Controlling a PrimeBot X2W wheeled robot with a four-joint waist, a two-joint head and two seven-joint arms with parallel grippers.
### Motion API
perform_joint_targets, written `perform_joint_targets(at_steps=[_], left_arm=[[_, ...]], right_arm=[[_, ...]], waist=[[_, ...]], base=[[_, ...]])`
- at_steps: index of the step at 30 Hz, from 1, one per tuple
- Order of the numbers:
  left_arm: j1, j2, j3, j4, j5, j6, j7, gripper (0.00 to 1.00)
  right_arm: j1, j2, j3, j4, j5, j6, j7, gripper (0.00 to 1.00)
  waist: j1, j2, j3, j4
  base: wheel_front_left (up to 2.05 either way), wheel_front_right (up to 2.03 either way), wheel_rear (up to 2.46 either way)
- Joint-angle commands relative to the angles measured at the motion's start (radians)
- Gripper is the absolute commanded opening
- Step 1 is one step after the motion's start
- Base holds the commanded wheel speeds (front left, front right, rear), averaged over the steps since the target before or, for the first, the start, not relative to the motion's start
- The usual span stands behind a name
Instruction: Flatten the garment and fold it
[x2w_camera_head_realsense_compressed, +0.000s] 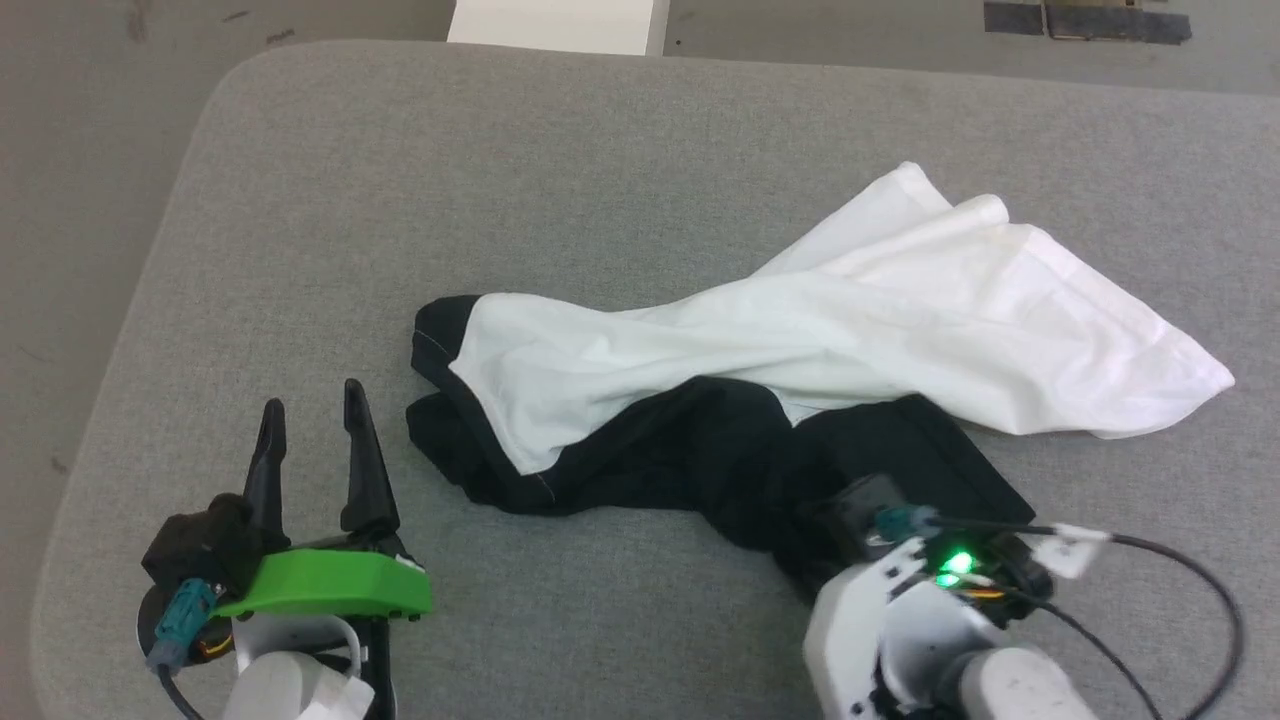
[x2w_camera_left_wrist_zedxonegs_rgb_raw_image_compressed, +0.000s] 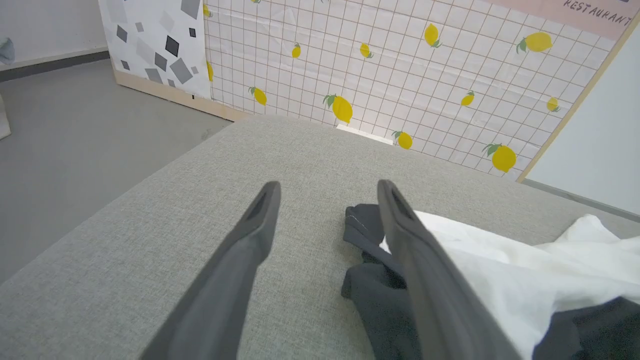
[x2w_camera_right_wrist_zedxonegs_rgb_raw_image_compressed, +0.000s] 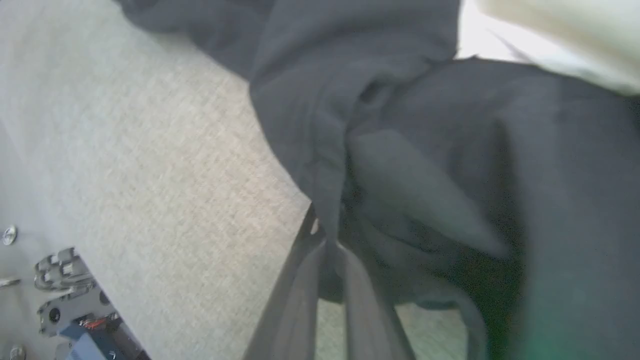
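Black fabric of garment (x2w_camera_head_realsense_compressed: 800, 330), 5 o'clock, was clamped in right gripper (x2w_camera_right_wrist_zedxonegs_rgb_raw_image_compressed: 330, 235); left gripper (x2w_camera_head_realsense_compressed: 312, 395), 8 o'clock, fingers apart, empty. Flattening step; next probably needed second grasp, spread.

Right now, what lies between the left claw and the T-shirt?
Only a narrow strip of bare grey tabletop separates the left claw from the T-shirt, as the head view shows.
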Motion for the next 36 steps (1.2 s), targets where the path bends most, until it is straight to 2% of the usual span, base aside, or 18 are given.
perform_joint_targets(at_steps=[1, 4, 9, 12, 16, 21, 26, 27, 28, 29, 33, 36], left_arm=[[0.0, -0.005, 0.003, 0.005, 0.02, -0.003, -0.005, 1.0], [0.009, -0.006, 0.004, 0.012, 0.023, -0.004, -0.005, 1.0], [0.02, -0.006, 0.009, 0.025, 0.024, -0.008, -0.005, 1.0], [0.021, -0.006, 0.009, 0.031, 0.029, -0.014, -0.005, 1.0], [0.021, -0.006, 0.002, 0.034, 0.033, -0.013, -0.005, 1.0], [0.021, -0.006, -0.005, 0.038, 0.039, -0.017, -0.005, 1.0], [0.019, -0.006, -0.004, 0.045, 0.045, -0.024, -0.005, 1.0], [0.019, -0.006, -0.003, 0.046, 0.046, -0.025, -0.005, 1.0], [0.02, -0.006, -0.002, 0.047, 0.046, -0.025, -0.005, 1.0], [0.021, -0.006, -0.001, 0.047, 0.047, -0.025, -0.005, 1.0], [0.028, -0.006, -0.006, 0.052, 0.049, -0.029, -0.005, 1.0], [0.036, -0.006, -0.02, 0.076, 0.054, -0.038, -0.004, 1.0]], right_arm=[[0.022, 0.003, -0.047, -0.022, 0.011, -0.002, -0.016, 0.0], [0.054, 0.026, -0.179, -0.12, 0.032, -0.002, -0.054, 0.0], [0.09, 0.047, -0.443, -0.286, -0.009, -0.002, -0.086, 0.0], [0.097, 0.053, -0.587, -0.31, -0.033, -0.002, -0.074, 0.0], [0.086, 0.059, -0.799, -0.258, -0.062, -0.002, -0.057, 0.0], [0.072, 0.061, -1.023, -0.103, -0.119, -0.002, -0.031, 0.0], [0.047, 0.062, -1.097, 0.056, -0.148, -0.002, -0.065, 0.0], [0.043, 0.062, -1.096, 0.066, -0.149, -0.002, -0.079, 0.31], [0.038, 0.062, -1.095, 0.074, -0.144, -0.002, -0.101, 0.89], [0.036, 0.062, -1.093, 0.077, -0.144, -0.002, -0.12, 1.0], [0.042, 0.063, -1.066, 0.064, -0.105, -0.002, -0.237, 1.0], [0.067, 0.063, -0.995, 0.027, -0.065, -0.002, -0.354, 1.0]], waist=[[0.0, 0.0, -0.027, -0.023], [0.0, 0.0, -0.055, -0.048], [0.0, 0.0, -0.092, -0.102], [0.0, 0.0, -0.103, -0.128], [0.0, 0.0, -0.112, -0.153], [0.0, 0.0, -0.112, -0.167], [0.0, 0.0, -0.11, -0.167], [0.0, 0.0, -0.111, -0.167], [0.0, 0.0, -0.112, -0.167], [0.0, 0.0, -0.114, -0.167], [0.0, 0.0, -0.122, -0.162], [0.0, 0.0, -0.131, -0.16]], base=[[0.0, 0.0, 0.0], [0.0, 0.0, 0.0], [0.0, 0.0, 0.0], [0.0, 0.0, 0.0], [0.0, 0.0, 0.0], [0.0, 0.0, 0.0], [0.0, 0.0, 0.0], [0.0, 0.0, 0.0], [0.0, 0.0, 0.0], [0.0, 0.0, 0.0], [0.0, 0.0, 0.0], [0.0, 0.0, 0.0]])
